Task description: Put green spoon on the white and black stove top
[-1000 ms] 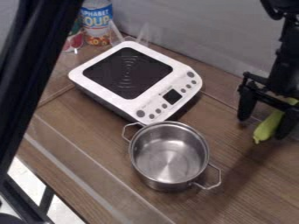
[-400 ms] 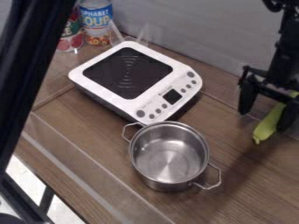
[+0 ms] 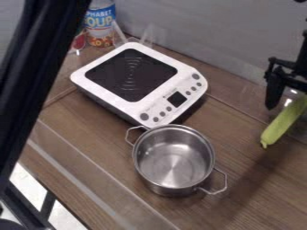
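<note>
1 claw [image 3: 279, 93] | open, pointing down | beside green spoon [image 3: 283, 123] at right

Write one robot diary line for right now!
gripper: open | green spoon: on counter, right of pot | stove: spoon not on it

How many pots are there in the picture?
1: the steel pot stands on the wooden counter, in front of the white and black stove top. No other shows, though the view is partly blocked.
</note>
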`<state>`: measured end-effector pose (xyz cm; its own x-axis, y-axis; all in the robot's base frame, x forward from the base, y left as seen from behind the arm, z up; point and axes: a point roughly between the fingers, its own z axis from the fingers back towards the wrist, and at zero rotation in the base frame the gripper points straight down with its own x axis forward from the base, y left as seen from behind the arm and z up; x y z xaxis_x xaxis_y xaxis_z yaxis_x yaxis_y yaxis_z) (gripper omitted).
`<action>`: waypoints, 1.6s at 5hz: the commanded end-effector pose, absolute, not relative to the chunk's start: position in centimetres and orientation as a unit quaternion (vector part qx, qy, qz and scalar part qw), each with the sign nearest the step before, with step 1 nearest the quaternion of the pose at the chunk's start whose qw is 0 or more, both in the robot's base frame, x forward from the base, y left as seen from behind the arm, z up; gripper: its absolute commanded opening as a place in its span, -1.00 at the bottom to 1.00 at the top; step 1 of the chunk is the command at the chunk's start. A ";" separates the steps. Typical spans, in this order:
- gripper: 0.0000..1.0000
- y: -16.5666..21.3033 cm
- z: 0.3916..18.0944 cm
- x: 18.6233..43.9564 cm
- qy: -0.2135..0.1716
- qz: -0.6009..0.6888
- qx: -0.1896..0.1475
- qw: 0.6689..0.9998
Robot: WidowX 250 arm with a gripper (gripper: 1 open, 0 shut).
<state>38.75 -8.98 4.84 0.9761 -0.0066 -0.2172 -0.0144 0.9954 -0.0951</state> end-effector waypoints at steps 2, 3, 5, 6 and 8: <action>-1.00 -8.0 5.8 38.8 0.093 0.013 -0.056 0.994; -1.00 -6.9 8.2 38.1 0.090 0.015 -0.045 0.995; -1.00 -3.7 12.4 38.3 0.061 0.109 -0.035 0.992; -1.00 -1.5 14.3 37.9 0.045 0.161 -0.035 0.985; -1.00 0.1 19.8 35.4 0.030 0.198 -0.033 0.979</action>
<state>35.72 -0.62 15.62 0.9104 0.3668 -0.1911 -0.3761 0.9265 -0.0132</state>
